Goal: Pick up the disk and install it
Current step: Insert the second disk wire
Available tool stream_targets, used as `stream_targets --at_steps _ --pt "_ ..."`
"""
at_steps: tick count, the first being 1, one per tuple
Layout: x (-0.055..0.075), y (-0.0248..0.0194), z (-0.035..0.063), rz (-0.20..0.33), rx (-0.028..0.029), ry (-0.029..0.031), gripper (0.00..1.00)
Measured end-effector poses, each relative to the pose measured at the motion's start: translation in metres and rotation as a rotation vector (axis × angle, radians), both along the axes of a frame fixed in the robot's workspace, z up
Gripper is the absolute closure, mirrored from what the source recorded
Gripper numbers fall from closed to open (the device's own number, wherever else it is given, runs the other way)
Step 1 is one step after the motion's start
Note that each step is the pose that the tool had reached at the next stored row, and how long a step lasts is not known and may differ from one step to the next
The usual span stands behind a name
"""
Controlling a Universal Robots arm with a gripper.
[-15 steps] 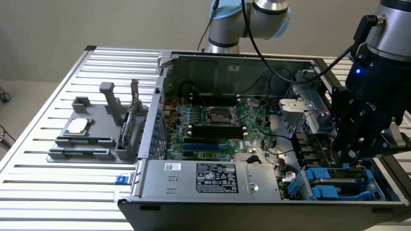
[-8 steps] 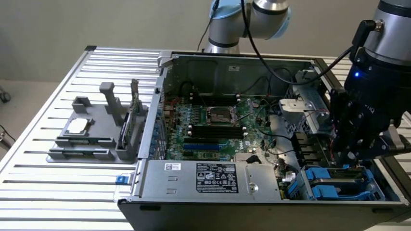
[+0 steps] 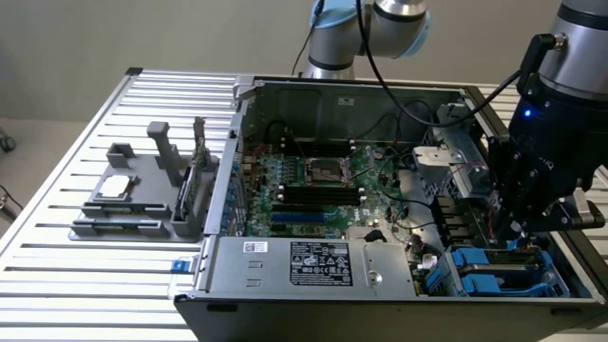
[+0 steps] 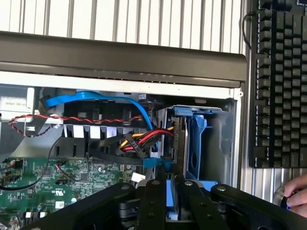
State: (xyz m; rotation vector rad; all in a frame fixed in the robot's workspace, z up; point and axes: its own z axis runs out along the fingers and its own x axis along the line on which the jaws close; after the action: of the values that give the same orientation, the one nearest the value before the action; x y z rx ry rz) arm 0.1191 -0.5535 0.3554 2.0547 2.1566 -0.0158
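Observation:
The disk (image 4: pixel 180 143) stands on edge in the drive bay at the corner of the open computer case (image 3: pixel 380 92), framed by its blue carrier (image 4: pixel 197 143). In the exterior view the blue carrier (image 3: pixel 499 276) shows at the case's lower right corner, right under the arm's black wrist. My gripper (image 4: pixel 170 199) reaches down into that bay. Its two black fingers (image 4: pixel 153 196) sit close on either side of the disk's near edge and the blue carrier strip, closing on it. The gripper (image 3: pixel 517 239) in the exterior view is above the case's parts.
Red, yellow and black cables (image 4: pixel 139 139) and a blue flat cable (image 4: pixel 96 98) run right beside the bay. The grey power-supply box (image 3: pixel 314 263) lies along the case front, the motherboard (image 3: pixel 314 185) behind it. A keyboard (image 4: pixel 280 81) and a hand (image 4: pixel 297 196) are outside the case.

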Motion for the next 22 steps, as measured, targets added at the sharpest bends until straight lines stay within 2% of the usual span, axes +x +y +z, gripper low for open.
stream_targets --at_steps 8,17,22 --pt "0.0007 0.0000 -0.0018 0.017 0.0003 0.0013 0.84" --pt "0.0008 -0.0043 -0.0036 0.019 0.0058 0.0129 0.84" --pt "0.0013 -0.0061 -0.0058 0.019 0.0078 0.0147 0.84"
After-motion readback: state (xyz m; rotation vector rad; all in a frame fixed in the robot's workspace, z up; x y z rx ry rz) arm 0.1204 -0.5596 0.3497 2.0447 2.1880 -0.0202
